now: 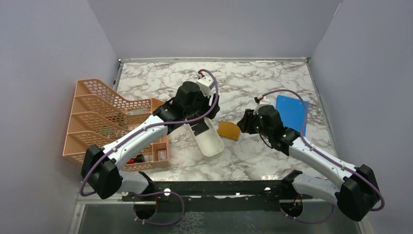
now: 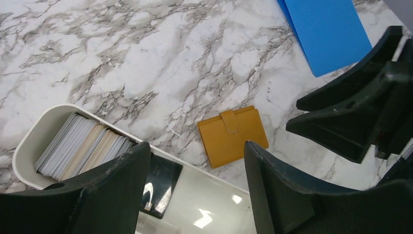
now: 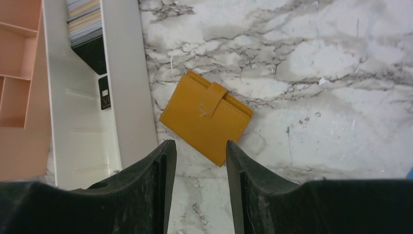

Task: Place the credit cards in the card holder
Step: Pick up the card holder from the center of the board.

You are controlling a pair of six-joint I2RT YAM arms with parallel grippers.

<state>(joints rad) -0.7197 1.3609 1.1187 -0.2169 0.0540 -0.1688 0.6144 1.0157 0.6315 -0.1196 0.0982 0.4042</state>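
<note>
Orange-tan holder (image 3: pixel 206 117) lies snapped shut on the desk (image 3: pixel 341 73) within both arms' reach, just beside the tray (image 3: pixel 126 73) where the cards (image 2: pixel 83 145) stand stacked, while left fingers (image 2: pixel 122 185) and right fingers (image 3: pixel 146 185) hang parted and empty, seemingly ready to open it.

Card holder (image 2: pixel 233 135) closed, flat, credit cards (image 2: pixel 83 146) stacked in tray (image 2: pixel 29 146)

A marble-patterned table (image 1: pixel 253 80) carries 3 things besides the card holder: a peach mesh file rack (image 1: pixel 97 117) at its left edge, a white oblong tray (image 1: pixel 215 146) lying slanted just beside the rack, and a flat bright blue sheet (image 1: pixel 291 111) well apart on the right.
</note>
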